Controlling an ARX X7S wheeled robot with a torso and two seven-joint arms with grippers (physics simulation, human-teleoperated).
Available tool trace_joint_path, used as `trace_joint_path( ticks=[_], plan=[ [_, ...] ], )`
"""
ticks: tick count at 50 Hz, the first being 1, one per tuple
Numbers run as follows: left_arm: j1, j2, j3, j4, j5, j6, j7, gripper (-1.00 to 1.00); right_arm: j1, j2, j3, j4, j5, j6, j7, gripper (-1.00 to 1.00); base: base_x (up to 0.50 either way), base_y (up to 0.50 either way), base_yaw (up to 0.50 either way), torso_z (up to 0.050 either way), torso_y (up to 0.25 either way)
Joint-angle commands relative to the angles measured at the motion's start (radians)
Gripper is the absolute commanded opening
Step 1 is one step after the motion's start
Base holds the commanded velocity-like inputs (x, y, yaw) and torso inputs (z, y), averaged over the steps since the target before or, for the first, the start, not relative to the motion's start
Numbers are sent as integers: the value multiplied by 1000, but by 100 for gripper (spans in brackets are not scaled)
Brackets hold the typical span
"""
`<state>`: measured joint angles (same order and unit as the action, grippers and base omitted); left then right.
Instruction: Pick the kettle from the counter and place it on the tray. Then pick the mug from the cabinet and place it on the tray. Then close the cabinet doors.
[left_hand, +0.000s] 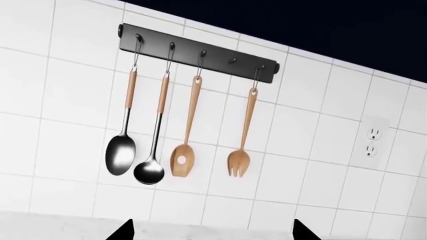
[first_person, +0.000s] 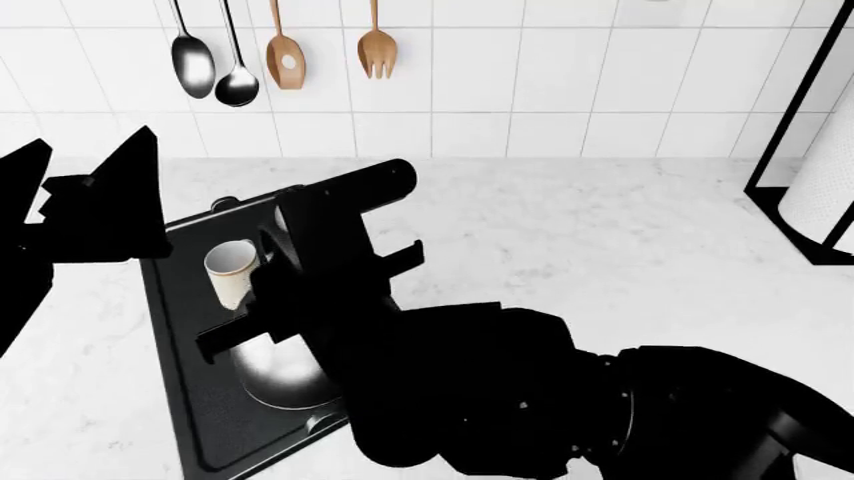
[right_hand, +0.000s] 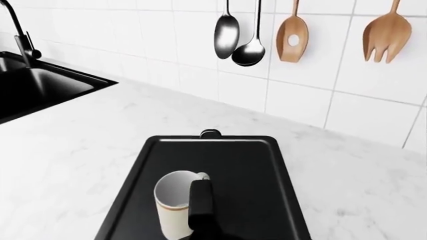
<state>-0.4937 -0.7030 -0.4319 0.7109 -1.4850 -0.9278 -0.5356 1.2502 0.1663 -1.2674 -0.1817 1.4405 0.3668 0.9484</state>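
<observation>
The black tray (first_person: 187, 400) lies on the white marble counter (first_person: 601, 240) at the left. The chrome kettle (first_person: 274, 375) sits on the tray's near half, mostly hidden by my right arm. The cream mug (first_person: 230, 268) is upright on the tray's far half. In the right wrist view the mug (right_hand: 175, 200) shows on the tray (right_hand: 253, 170) with the kettle's black handle in front of it. My right gripper (first_person: 264, 292) is open and empty beside the mug. My left gripper (first_person: 80, 180) hangs open and empty left of the tray; its fingertips frame bare backsplash (left_hand: 212, 235). The cabinet is out of view.
Metal spoons and wooden utensils hang on a black rail (left_hand: 200, 52) on the tiled wall above the tray. A black sink (right_hand: 33, 85) with a faucet (right_hand: 20, 35) lies past the tray's left. A paper towel holder (first_person: 814, 180) stands at far right. A wall outlet (left_hand: 372, 141) is nearby.
</observation>
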Motion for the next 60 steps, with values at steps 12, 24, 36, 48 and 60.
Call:
trace_joint_path(
  ticks=[12, 24, 36, 48, 60],
  plan=[
    [16, 1, 0, -3, 10, 11, 11, 100, 20, -6, 11, 33, -18, -13, -36, 100, 0, 0, 0, 0, 0],
    [17, -3, 0, -3, 1, 16, 6, 100, 55, 17, 37, -55, 5, -6, 0, 100, 0, 0, 0, 0, 0],
    [8, -33, -35, 30, -72, 28, -32, 100, 180, 163, 149, -363, 31, 3, 176, 100, 0, 0, 0, 1, 0],
    [-91, -123, -64, 169, -268, 89, -212, 100, 206, 623, 311, -776, 73, -5, 423, 100, 0, 0, 0, 0, 0],
    [-145, -142, -121, 328, -307, 150, -341, 100, 1094, 954, -794, -865, -534, -831, 622, 100, 0, 0, 0, 0, 0]
  ],
)
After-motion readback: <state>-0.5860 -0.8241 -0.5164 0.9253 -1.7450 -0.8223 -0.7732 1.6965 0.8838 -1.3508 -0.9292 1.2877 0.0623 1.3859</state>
